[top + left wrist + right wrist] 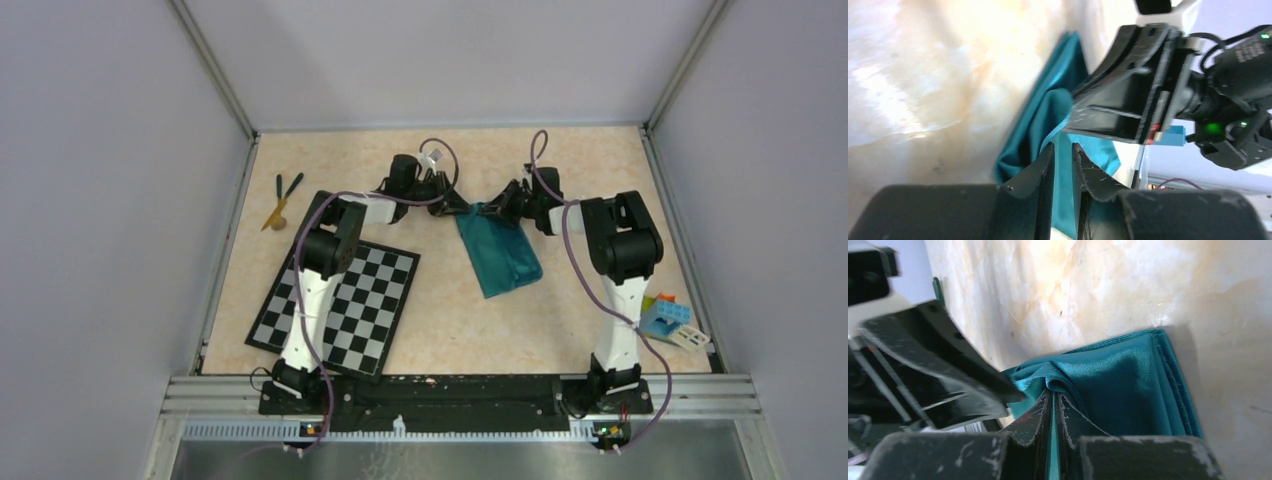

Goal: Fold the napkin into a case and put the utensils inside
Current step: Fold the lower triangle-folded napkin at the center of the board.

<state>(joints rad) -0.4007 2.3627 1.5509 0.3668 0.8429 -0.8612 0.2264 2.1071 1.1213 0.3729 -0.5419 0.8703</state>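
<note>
Top view: fixed high behind near edge, looks down over whole table [450,340]. Wrist views: low, very close, facing each other across the napkin [1048,115]. All three share that cloth.

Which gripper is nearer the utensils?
Left. The left gripper pinches the far edge of the napkin mid-table, right of the utensils; the right gripper holds that edge farther right.

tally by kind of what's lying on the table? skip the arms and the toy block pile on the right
napkin, teal: 1
dark green utensils: 2
checkerboard mat: 1
Total: 4
</note>
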